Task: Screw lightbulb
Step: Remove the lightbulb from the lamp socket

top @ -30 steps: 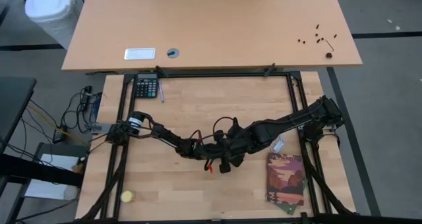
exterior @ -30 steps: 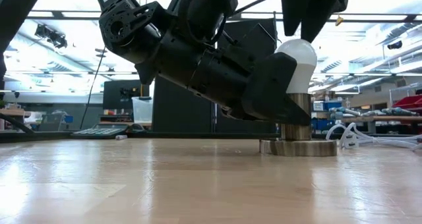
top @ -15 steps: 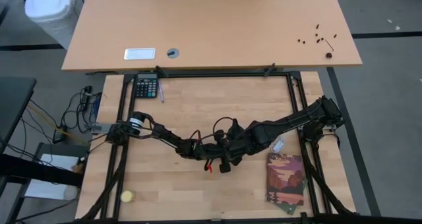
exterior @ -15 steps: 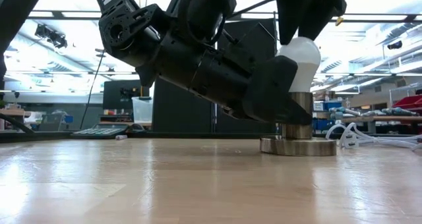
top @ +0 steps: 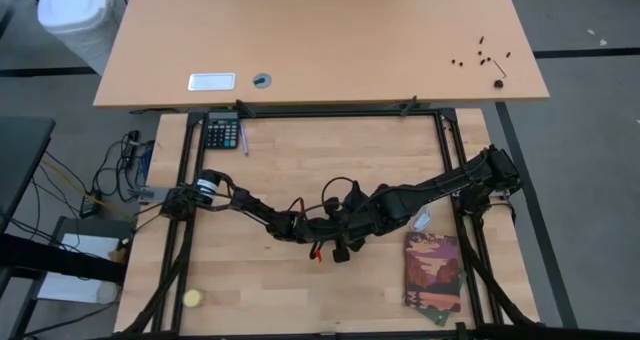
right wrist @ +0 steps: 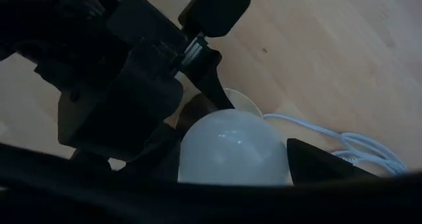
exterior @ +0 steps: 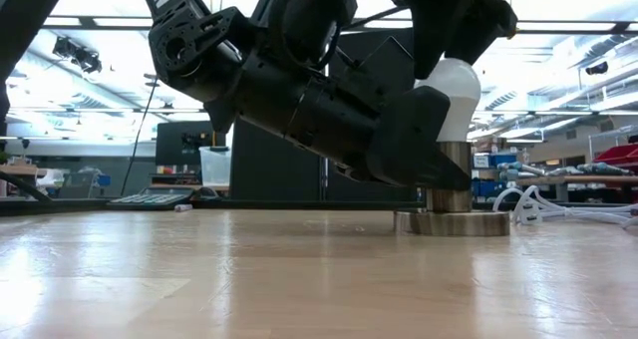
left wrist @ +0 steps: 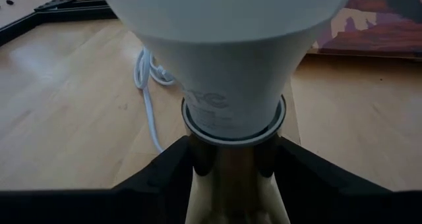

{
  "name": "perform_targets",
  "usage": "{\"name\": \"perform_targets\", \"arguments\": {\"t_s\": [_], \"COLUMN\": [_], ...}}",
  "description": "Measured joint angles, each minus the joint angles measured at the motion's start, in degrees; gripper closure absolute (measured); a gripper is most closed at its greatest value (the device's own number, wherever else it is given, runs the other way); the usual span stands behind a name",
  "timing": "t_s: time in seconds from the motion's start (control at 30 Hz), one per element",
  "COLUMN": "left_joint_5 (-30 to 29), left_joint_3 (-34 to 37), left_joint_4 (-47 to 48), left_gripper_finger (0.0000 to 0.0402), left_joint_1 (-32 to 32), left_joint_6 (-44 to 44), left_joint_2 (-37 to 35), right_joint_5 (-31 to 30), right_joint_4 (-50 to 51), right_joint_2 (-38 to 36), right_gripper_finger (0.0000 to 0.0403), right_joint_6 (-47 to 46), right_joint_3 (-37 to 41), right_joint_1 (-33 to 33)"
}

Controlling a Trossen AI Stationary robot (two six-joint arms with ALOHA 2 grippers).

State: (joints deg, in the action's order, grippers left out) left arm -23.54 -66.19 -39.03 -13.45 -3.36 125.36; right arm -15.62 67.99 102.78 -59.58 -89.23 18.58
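Workshop room behind; pale wooden desk [exterior: 199, 279] carries all. Left gripper [left wrist: 234, 178]: fingers clamp brass socket stem from both sides, steadying it for you. Right gripper [exterior: 449, 50] above, fingers closed round dome of small white frosted lightbulb [exterior: 451, 100], seated upright in stem on round flat metal socket disc [exterior: 454, 222]. Judge bulb light, smooth, brittle: hold widest part, squeeze gently, twist slowly.

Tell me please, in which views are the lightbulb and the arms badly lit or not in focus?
Low view: bright windows behind leave both arms as dark silhouettes, while the lightbulb stays clear. Left wrist view: the lightbulb fills the frame, its top edge soft. Right wrist view: dim, with the near fingers blurred. High view: evenly lit, but the arms hide the bulb.
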Motion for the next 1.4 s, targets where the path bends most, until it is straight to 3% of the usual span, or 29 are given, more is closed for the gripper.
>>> {"name": "perform_targets", "arguments": {"t_s": [0.33, 0.63, 0.83, 1.4], "left_joint_5": [0.95, 0.21, 0.18, 0.25], "left_joint_3": [-0.09, -0.15, -0.17, -0.15], "left_joint_4": [0.62, 0.66, 0.69, 0.82], "left_gripper_finger": [0.0211, 0.0211, 0.0211, 0.0211], "left_joint_1": [-0.22, -0.07, -0.07, -0.07], "left_joint_6": [0.39, 0.42, 0.19, 0.0], "left_joint_2": [-0.04, -0.07, -0.07, -0.11], "right_joint_5": [2.51, 6.72, 6.36, 5.84], "right_joint_4": [-3.11, 0.03, -0.48, -5.86], "right_joint_2": [0.3, 0.35, 0.35, 0.33], "right_gripper_finger": [0.0102, 0.0056, 0.0027, 0.003], "right_joint_6": [9.16, 8.8, 4.12, 1.52], "right_joint_3": [0.28, 0.28, 0.28, 4.96], "right_joint_1": [0.89, -0.8, -0.77, -1.69]}}
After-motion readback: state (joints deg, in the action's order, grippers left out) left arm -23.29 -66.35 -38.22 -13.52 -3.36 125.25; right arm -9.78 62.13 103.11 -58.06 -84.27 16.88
